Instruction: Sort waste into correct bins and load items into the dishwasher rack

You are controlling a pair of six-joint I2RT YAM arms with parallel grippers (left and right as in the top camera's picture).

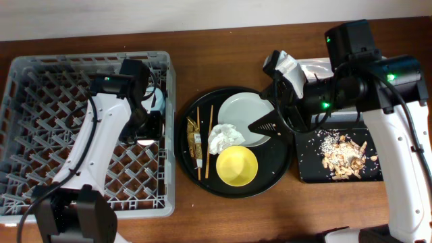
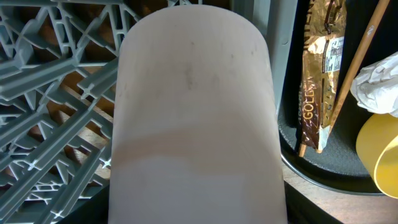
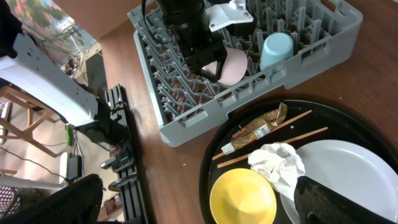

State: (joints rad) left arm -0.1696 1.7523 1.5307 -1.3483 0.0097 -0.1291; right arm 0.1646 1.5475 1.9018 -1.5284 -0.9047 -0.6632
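Observation:
The grey dishwasher rack (image 1: 20, 74) fills the left side. Over its right part my left gripper (image 1: 145, 131) is shut on the pink cup (image 2: 193, 112), which fills the left wrist view and hides the fingers; the cup sits low among the pegs (image 3: 231, 67). A blue cup (image 1: 157, 101) stands upside down in the rack just behind it. My right gripper (image 1: 270, 121) hangs open and holds nothing, over the right edge of the pale plate (image 1: 243, 111). Crumpled tissue (image 1: 225, 138), the yellow bowl (image 1: 236, 166), two chopsticks (image 1: 210, 121) and a gold wrapper (image 1: 196, 138) lie on the round tray.
The round black tray (image 1: 277, 172) sits between the rack and the bins. A shallow black tray (image 1: 307, 169) at the right holds food scraps (image 1: 341, 158). Behind it the clear tub (image 1: 317, 65) is partly hidden by the right arm.

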